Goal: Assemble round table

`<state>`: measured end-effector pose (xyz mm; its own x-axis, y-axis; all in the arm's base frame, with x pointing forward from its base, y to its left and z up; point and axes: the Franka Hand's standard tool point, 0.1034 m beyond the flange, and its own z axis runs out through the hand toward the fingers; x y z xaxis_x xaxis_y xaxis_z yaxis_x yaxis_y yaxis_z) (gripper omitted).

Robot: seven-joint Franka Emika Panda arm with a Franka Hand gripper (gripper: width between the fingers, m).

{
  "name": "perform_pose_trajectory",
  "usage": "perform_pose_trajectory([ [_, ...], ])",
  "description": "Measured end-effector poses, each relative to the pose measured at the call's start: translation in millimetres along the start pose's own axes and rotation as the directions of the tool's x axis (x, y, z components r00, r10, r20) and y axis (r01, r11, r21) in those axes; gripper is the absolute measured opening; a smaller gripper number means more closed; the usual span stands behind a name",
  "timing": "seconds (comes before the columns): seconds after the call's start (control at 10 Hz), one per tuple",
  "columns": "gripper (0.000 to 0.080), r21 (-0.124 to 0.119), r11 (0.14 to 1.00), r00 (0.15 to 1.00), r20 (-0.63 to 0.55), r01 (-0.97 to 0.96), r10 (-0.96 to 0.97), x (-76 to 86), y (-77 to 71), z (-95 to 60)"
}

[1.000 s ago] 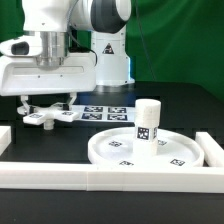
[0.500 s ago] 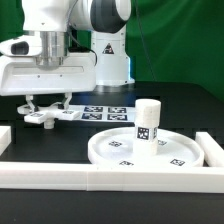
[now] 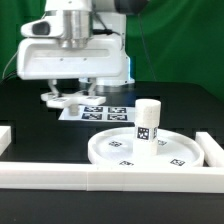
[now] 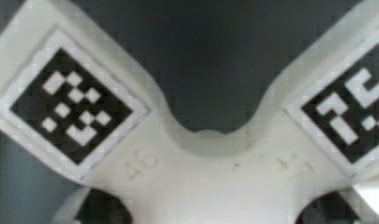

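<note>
**Gripping the foot piece, well away from disc and leg**

Exterior view: Holds the cross-shaped foot piece (image 3: 62, 100) between closed jaws, by the hub where its arms meet. Shows the leg (image 3: 148, 122) upright on the round disc (image 3: 105, 152), well apart toward the exterior view's right, on the black surface (image 3: 30, 130).

Wrist view: Looks straight onto two tagged arms of the cross-shaped foot piece (image 4: 195, 165), hub pinched right at the jaws.
</note>
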<state>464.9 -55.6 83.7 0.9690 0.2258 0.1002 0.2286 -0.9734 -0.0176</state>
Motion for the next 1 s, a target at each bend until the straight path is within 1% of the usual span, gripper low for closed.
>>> perform_pose_trajectory([
  [0.1,0.0442,0.016,0.997,0.997,-0.006,-0.071,0.071,19.3,-18.1,-13.6],
  [0.2,0.0442,0.024,0.991,0.991,-0.015,-0.133,0.133,46.2,-39.1,-31.1],
  [0.3,0.0442,0.028,0.984,0.984,-0.001,-0.177,0.177,72.9,-56.6,-46.4],
  [0.4,0.0442,0.032,0.977,0.978,0.004,-0.209,0.209,100.4,-66.8,-60.6],
  [0.5,0.0442,0.034,0.978,0.979,-0.005,-0.204,0.204,113.1,-66.5,-64.3],
  [0.6,0.0442,0.031,0.978,0.979,-0.002,-0.205,0.205,106.9,-65.1,-59.8],
  [1.0,0.0442,0.031,0.979,0.979,0.003,-0.202,0.202,105.5,-65.9,-57.9],
])
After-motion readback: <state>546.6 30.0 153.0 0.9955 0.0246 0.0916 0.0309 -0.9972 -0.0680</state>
